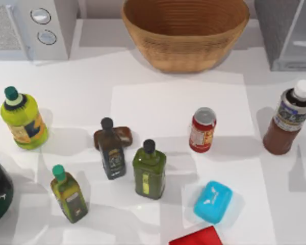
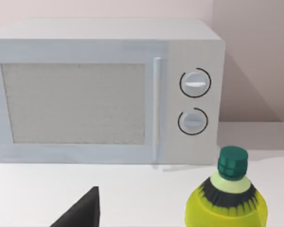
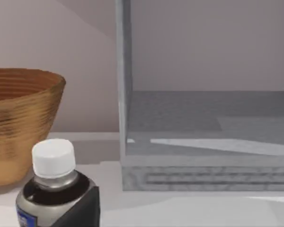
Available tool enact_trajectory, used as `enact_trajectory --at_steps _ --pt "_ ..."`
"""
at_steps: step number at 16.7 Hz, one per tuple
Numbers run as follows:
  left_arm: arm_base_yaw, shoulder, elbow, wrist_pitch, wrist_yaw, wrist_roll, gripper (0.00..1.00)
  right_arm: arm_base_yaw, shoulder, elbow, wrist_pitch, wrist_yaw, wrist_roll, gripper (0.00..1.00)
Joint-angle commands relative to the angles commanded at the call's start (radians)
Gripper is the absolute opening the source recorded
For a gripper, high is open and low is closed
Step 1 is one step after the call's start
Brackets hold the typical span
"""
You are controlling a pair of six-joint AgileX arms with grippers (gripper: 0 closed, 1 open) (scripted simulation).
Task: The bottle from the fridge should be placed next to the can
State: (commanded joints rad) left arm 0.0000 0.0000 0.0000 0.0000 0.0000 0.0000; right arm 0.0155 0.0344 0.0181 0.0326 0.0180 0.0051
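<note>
The bottle [image 1: 288, 118] stands upright on the table [image 1: 173, 102] at the top view's right side, out of the fridge [image 1: 285, 33], well apart from the can [image 1: 202, 129] with bare table between them. The can stands upright near the table's middle.

In the right wrist view the bottle's white cap and grey neck band [image 3: 54, 184] sit close under the camera, so the right claw is just by the bottle's top; a dark edge at the bottle's shoulder may be a finger, but whether that claw is spread, clenched or gripping the bottle I cannot tell. Beyond the bottle from that claw is the fridge with its door open and its grey inside bare (the shelf floor catches a strip of light), and beside it the wicker basket [image 3: 19, 123].

In the left wrist view a dark finger tip [image 2: 83, 213] pokes in near the yellow-green bottle [image 2: 227, 198], touching nothing; beyond it stands the white microwave [image 2: 104, 90]. How far that left claw is open cannot be told either.
</note>
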Motion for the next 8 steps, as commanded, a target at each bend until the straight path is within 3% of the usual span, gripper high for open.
enact_trajectory --at_steps 8 --pt "0.000 0.000 0.000 0.000 0.000 0.000 1.00 -0.013 -0.032 -0.014 -0.032 -0.016 -0.004 1.00"
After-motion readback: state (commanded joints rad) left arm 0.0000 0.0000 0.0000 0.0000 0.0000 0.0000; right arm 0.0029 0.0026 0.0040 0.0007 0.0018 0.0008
